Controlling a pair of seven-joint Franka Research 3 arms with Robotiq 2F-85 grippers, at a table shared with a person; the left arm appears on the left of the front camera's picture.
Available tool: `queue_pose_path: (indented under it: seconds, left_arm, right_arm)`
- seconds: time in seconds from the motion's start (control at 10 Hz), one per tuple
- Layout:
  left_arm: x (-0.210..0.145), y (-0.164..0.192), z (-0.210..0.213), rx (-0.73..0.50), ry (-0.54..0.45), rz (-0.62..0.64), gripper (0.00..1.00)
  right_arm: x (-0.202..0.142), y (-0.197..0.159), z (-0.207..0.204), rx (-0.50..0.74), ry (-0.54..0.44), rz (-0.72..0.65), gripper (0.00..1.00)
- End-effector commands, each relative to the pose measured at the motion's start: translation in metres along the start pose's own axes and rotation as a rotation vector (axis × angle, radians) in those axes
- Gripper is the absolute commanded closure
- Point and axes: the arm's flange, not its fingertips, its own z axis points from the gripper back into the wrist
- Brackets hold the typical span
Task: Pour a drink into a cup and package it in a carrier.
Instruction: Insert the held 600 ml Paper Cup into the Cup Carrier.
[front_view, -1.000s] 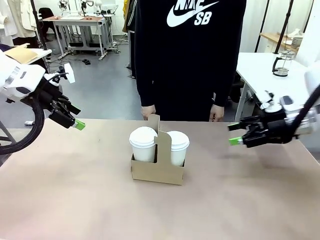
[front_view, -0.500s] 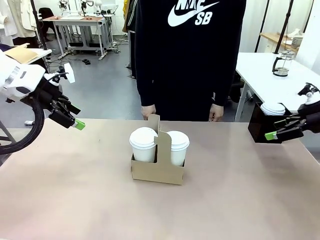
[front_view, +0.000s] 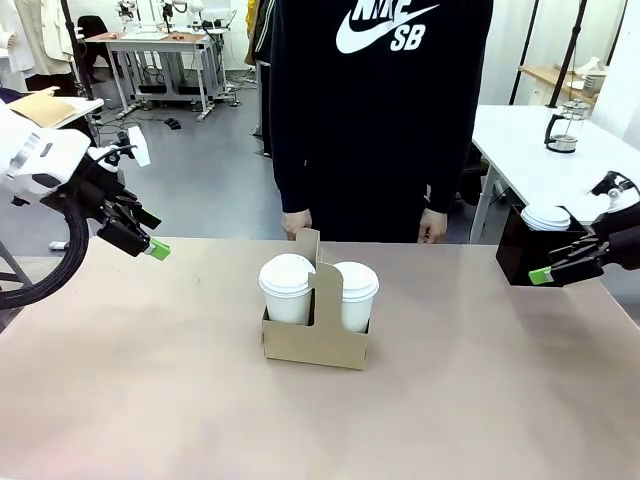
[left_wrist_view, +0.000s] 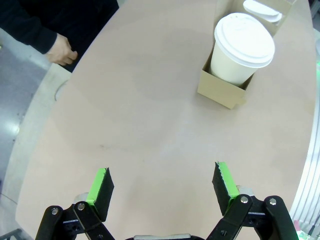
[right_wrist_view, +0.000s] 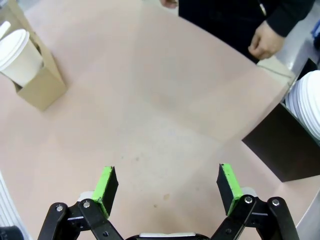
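Left fingers (left_wrist_view: 104, 186) spread wide, empty, above bare bench (front_view: 150, 400). Right fingers (right_wrist_view: 227, 185) likewise wide and empty, near black box (front_view: 522, 255) stacked with lids (front_view: 547, 216). Carrier (front_view: 315, 340) mid-bench, two lidded cups (front_view: 287, 287) pocketed; drink unseen. Risk judged: careless sweep tipping carrier, spilling.

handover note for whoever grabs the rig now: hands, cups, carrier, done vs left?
Left hand: open, empty, above the table's left edge.
Right hand: open, empty, by the black box at the right edge.
Carrier: mid-table, upright, with two lidded white cups, one per pocket.
Person's hands: at the far edge, off everything.
Done: cups lidded and packaged. Drink hidden under the lids.
Left: apparently nothing; maybe handing over the carrier.
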Motion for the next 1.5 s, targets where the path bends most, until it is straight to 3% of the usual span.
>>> queue_pose_path:
  seconds: [0.0,1.4]
  left_arm:
    - [0.001,0.0012,-0.0014,-0.006,-0.013,0.009,0.0]
    - [0.001,0.0012,-0.0014,-0.006,-0.013,0.009,0.0]
  right_arm:
    - [-0.0009,-0.0008,0.0015,-0.001,-0.001,0.02,0.0]
    - [-0.0009,-0.0008,0.0015,-0.001,-0.001,0.02,0.0]
